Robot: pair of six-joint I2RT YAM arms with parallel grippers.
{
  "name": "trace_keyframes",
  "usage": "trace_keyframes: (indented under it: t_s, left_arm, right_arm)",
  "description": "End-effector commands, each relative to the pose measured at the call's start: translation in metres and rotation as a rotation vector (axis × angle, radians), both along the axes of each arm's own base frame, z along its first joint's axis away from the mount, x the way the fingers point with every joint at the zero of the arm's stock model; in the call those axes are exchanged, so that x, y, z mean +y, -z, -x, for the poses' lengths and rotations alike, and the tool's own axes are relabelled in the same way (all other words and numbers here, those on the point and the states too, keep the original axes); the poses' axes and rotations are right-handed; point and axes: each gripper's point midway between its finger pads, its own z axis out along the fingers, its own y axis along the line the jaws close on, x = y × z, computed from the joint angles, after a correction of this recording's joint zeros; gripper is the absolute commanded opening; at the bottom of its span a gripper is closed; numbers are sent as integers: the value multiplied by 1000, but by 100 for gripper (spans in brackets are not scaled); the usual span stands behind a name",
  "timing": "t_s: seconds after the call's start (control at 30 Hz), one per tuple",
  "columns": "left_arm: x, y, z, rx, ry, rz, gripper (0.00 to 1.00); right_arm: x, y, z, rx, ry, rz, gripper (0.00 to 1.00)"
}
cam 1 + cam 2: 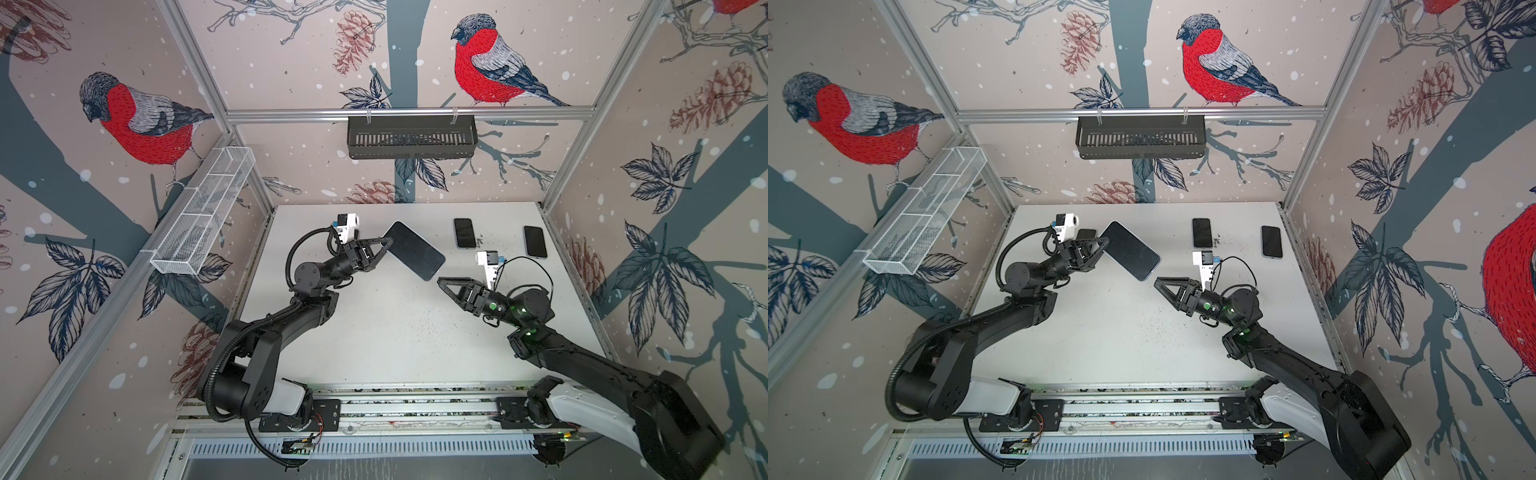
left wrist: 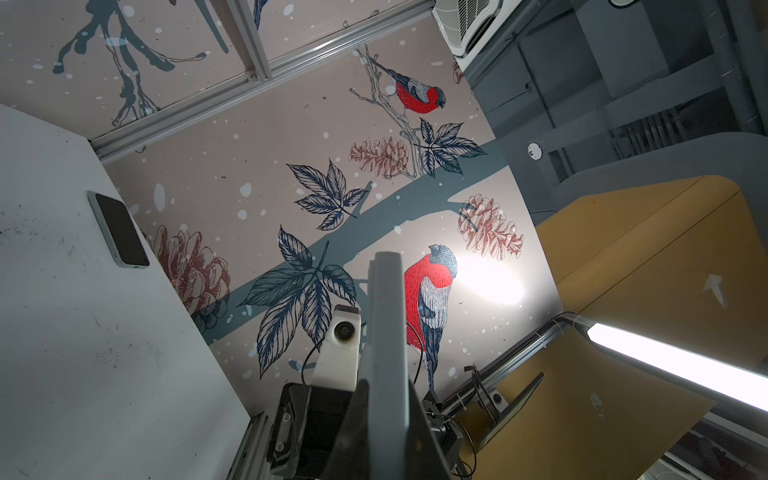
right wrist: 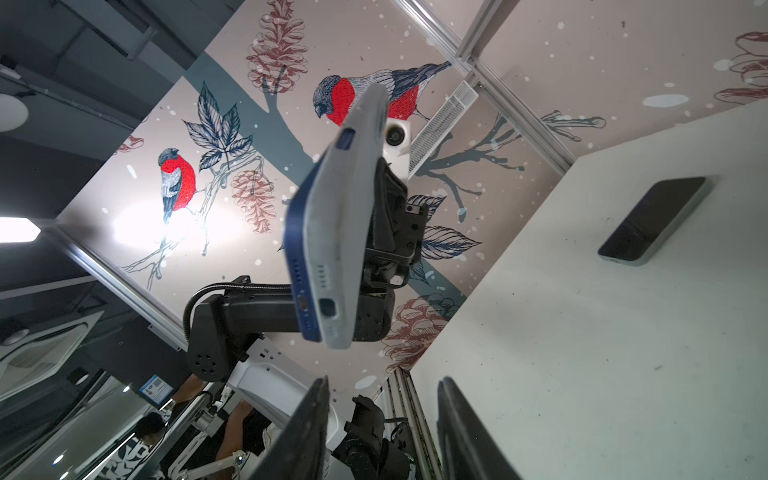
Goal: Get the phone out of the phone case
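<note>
Phone [image 1: 413, 250] clamped in left end effector [image 1: 384, 242]; right end effector [image 1: 441, 281] half-open, empty; right wrist view shows blue edge inside pale case [image 3: 345, 216].

Both top views: high, facing steeply down, whole table [image 1: 395, 332]. Wrist views: close, tilted up at walls [image 2: 374, 208]. All share cased phone [image 1: 413, 249].

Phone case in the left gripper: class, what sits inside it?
A blue phone fills the grey phone case; its edge and dark screen show. The case hides its back.
</note>
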Motion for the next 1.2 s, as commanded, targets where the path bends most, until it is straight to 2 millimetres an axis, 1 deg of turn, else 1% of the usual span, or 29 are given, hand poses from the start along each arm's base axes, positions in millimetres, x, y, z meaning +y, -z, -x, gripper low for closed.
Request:
trace_keyframes:
  t_s: [0.0, 0.07, 0.17, 0.27, 0.63, 0.77, 0.87, 0.93, 1.03, 1.17]
  left_arm:
    - [7, -20, 18, -97, 29, 68, 0]
    - [7, -19, 18, -94, 29, 70, 0]
    - [8, -18, 21, -98, 34, 74, 0]
    - [7, -17, 23, -96, 34, 67, 0]
    - [7, -10, 29, -93, 45, 59, 0]
    - [7, -11, 32, -101, 52, 55, 0]
    - [6, -9, 33, -99, 51, 37, 0]
    - [5, -5, 33, -96, 51, 24, 0]
    - [3, 0, 32, -88, 54, 8, 0]
    - [-1, 6, 29, -73, 53, -10, 0]
  right_arm:
    - [2, -15, 6, -46, -25, -32, 44]
    - [4, -16, 6, -50, -28, -31, 44]
    - [7, -13, 0, -35, -14, -15, 43]
    - [8, -16, 0, -42, -26, -34, 43]
    - [18, -10, -17, -10, -17, -27, 42]
    - [17, -6, -26, 13, -4, -21, 40]
    - [13, -9, -30, 14, 9, -26, 39]
    - [12, -11, -32, 11, 11, -23, 38]
    - [13, -14, -28, 5, 0, -24, 34]
    - [17, -11, -21, 11, -23, -20, 28]
